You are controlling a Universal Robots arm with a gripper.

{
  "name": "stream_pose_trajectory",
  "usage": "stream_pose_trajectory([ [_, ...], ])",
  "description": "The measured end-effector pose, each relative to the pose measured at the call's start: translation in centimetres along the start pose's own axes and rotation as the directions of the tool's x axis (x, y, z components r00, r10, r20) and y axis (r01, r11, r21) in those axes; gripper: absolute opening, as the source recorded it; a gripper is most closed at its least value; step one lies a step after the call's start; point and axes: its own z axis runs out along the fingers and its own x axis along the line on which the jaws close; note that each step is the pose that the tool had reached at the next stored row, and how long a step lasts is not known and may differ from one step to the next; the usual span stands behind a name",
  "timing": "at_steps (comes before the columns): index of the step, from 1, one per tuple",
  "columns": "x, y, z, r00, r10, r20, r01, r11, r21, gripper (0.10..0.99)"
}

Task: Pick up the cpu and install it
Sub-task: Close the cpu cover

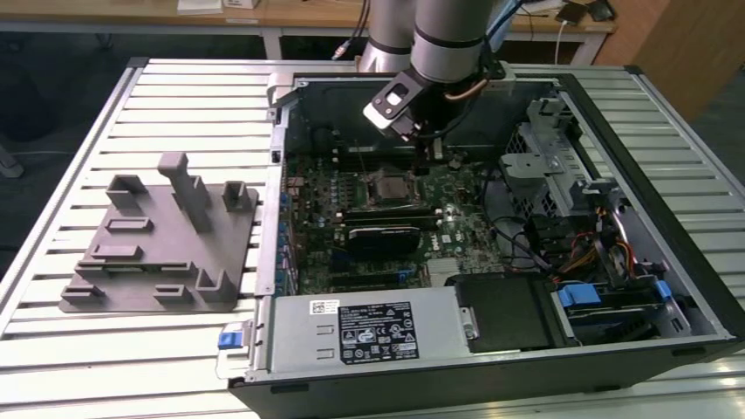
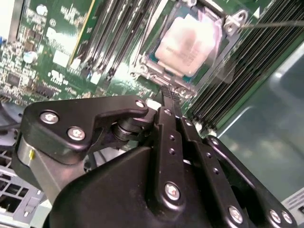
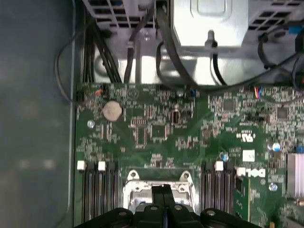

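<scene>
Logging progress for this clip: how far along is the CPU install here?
Looks done: the cpu already lies in the motherboard socket, silver top up. In hand: nothing. The gripper is shut with nothing between its fingers, its tip close by the socket's edge in the second wrist view. Left: whether the chip is fully seated and the socket latched cannot be told.

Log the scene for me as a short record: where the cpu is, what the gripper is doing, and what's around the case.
cpu: lies in the socket, silver top up
gripper: shut, holding nothing, tips near the socket's edge, not on the cpu
case: open, on the slatted table
tray: grey, on the table at the exterior view's left of the case
</scene>
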Motion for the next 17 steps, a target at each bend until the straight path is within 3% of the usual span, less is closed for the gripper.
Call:
stream_pose_trajectory([
  [5,0.02,-0.8,0.15,1.0,0.0,-0.001,0.0,1.0,0.0,0.106],
  [17,0.07,-4.02,1.36,1.0,0.003,-0.0014,-0.003,1.0,0.0,0.106],
])
